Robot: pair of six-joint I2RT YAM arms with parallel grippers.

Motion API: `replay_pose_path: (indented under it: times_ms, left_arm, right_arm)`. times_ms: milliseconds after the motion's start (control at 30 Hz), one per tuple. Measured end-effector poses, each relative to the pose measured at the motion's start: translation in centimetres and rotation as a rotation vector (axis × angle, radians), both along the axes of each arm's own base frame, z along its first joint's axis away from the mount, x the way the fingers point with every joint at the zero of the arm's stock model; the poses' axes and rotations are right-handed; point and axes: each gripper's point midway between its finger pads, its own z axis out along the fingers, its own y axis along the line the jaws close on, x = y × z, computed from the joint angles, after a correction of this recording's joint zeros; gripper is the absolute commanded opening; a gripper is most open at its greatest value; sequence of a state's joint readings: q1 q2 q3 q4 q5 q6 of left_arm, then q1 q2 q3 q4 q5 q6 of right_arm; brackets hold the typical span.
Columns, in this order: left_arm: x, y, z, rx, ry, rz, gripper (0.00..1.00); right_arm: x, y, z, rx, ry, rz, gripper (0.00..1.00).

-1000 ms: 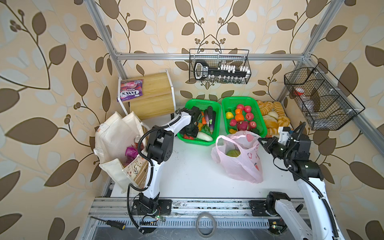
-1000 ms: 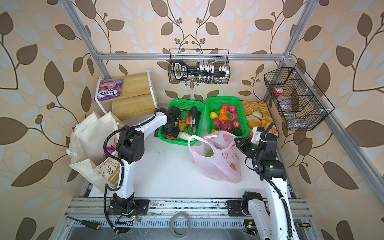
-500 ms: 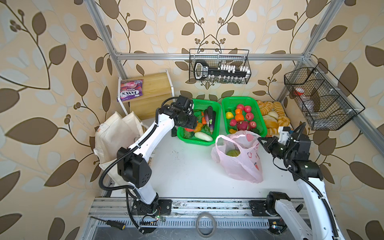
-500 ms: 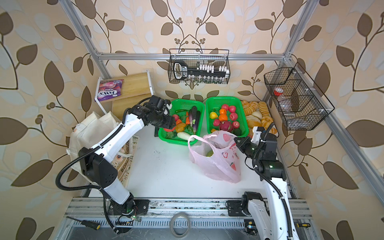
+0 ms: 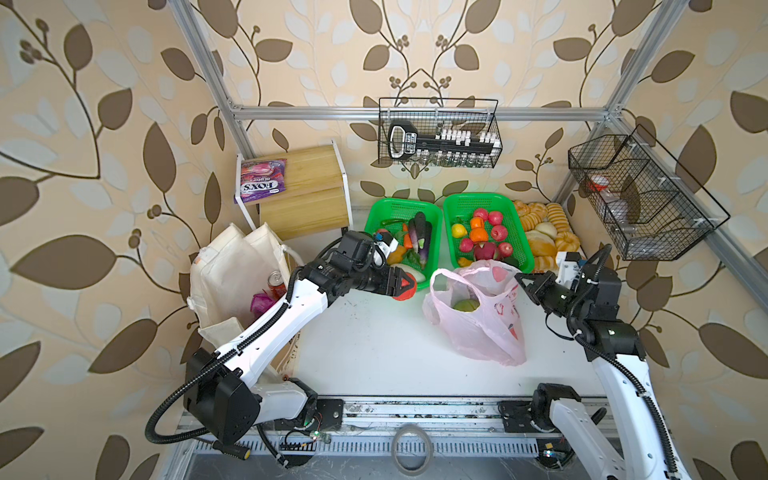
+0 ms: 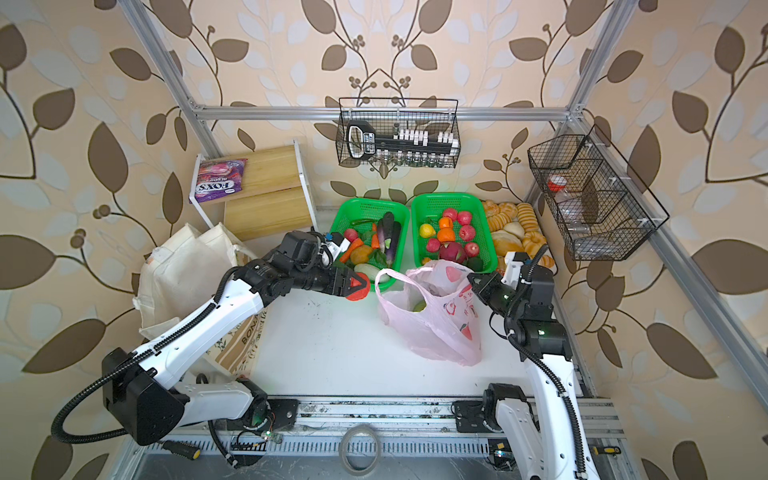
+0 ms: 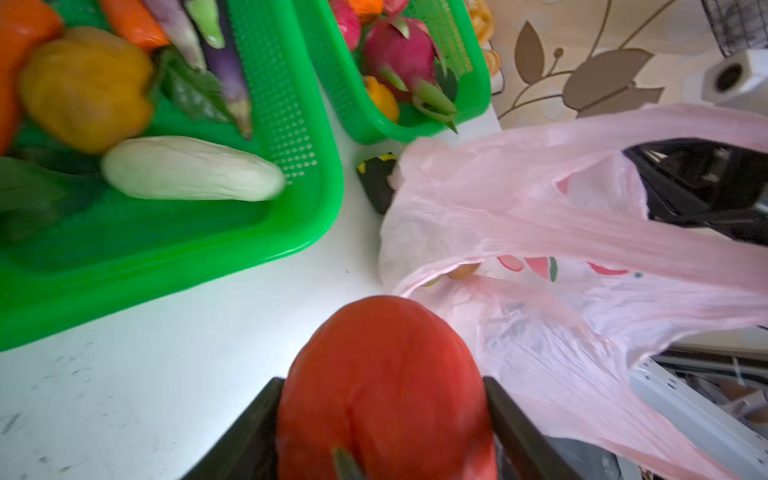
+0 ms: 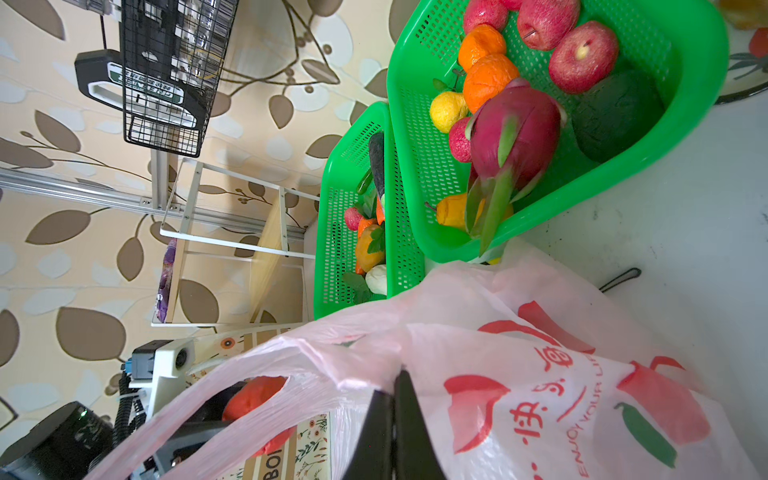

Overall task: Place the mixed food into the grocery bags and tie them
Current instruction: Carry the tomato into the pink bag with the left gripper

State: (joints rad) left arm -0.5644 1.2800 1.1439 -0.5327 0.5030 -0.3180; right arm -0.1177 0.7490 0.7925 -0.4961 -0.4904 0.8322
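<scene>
Left wrist | red tomato (image 7: 386,386) clamped between left jaws (just beside pink bag (image 7: 540,232)) | right jaws pinching that bag

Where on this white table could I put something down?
Free: the bare white tabletop between the left arm and the pink bag, down to the front rail. Crowded: the back, with green baskets and bread loaves, and the left edge, filled by the canvas tote.

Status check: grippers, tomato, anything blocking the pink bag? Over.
Left gripper shut on red tomato, just short of pink bag mouth. Right gripper shut on bag rim, holding it open. Nothing between tomato and bag.
</scene>
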Motion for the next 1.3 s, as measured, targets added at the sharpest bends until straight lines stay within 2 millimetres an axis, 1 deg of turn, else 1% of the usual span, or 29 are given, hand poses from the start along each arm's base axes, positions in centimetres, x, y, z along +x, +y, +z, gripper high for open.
replay_pose_path:
  times_ms: [167,300,400,500,600,767,867,967,1033,1167,1200,1233,1267,1300]
  left_arm:
    - [-2.0,-3.7,0.6,-0.043,-0.011,-0.124,0.47]
    - [-2.5,-7.0,0.7,-0.048,0.0,-0.206,0.47]
    - [-3.1,-9.2,0.9,-0.067,0.001,-0.267,0.5]
    - [-4.0,-10.7,0.8,-0.085,0.005,-0.312,0.52]
    - [-4.2,-11.6,1.4,-0.117,-0.006,-0.316,0.55]
    - [-2.5,-12.5,3.4,-0.185,-0.086,-0.27,0.58]
    - [-1.7,-13.3,3.8,-0.201,-0.105,-0.262,0.64]
    - [-0.5,-14.5,3.0,-0.184,-0.096,-0.256,0.67]
    - [0.2,-15.0,2.1,-0.169,-0.083,-0.251,0.73]
    - [0.5,-15.4,0.4,-0.144,-0.049,-0.248,0.83]
    - [0.5,-15.4,0.2,-0.139,-0.047,-0.249,0.86]
    - [0.5,-15.4,0.2,-0.134,-0.045,-0.251,0.95]
    - [0.4,-15.3,0.3,-0.132,-0.048,-0.255,0.99]
    - [0.5,-15.4,0.6,-0.134,-0.052,-0.255,0.99]
  right_arm:
    - [0.1,0.2,-0.1,0.007,0.005,0.005,0.0]
    - [0.1,0.3,-0.1,0.008,0.005,0.008,0.0]
    - [0.1,0.3,-0.1,0.008,0.005,0.009,0.0]
    - [0.1,0.3,-0.3,0.009,0.007,0.009,0.0]
    - [0.1,0.5,-0.6,0.012,0.016,0.012,0.0]
    - [0.1,0.3,-0.6,0.012,0.016,0.001,0.0]
    - [0.1,0.0,-0.4,0.005,0.007,-0.02,0.0]
    - [0.0,-0.5,-0.2,0.003,-0.001,-0.042,0.0]
    - [0.1,-0.8,-0.2,0.0,-0.002,-0.054,0.0]
    - [0.0,-1.4,-0.4,-0.01,0.005,-0.085,0.0]
    - [-0.1,-1.7,-0.3,-0.014,0.004,-0.097,0.0]
    - [-0.2,-1.9,-0.3,-0.019,0.003,-0.108,0.0]
    - [-0.3,-2.1,-0.3,-0.023,0.001,-0.119,0.0]
    - [-0.4,-2.3,-0.2,-0.026,0.0,-0.128,0.0]
